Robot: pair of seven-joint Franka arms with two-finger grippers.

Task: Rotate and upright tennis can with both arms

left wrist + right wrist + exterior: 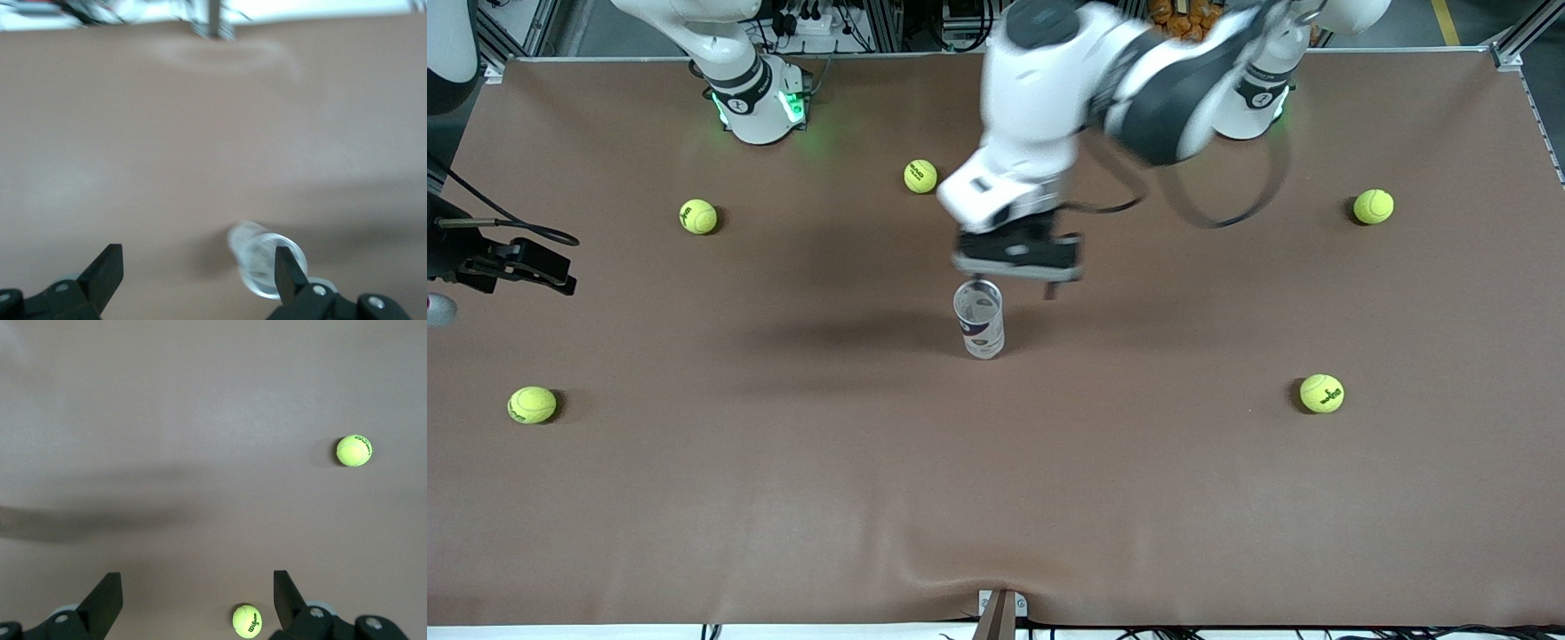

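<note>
One clear tennis can [979,318] stands upright under the released left gripper [1017,260].

Brown table [783,498] carries upright tennis can [980,320], five balls [698,216].

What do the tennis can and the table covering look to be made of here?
Tennis can: apparently clear, glossy plastic; the open top shows see-through walls, with a printed label band lower down. Its rim looks shiny, possibly metal.
Table covering: matte brown sheet, likely fabric or soft vinyl; it puckers at the edge nearest the front camera.
</note>
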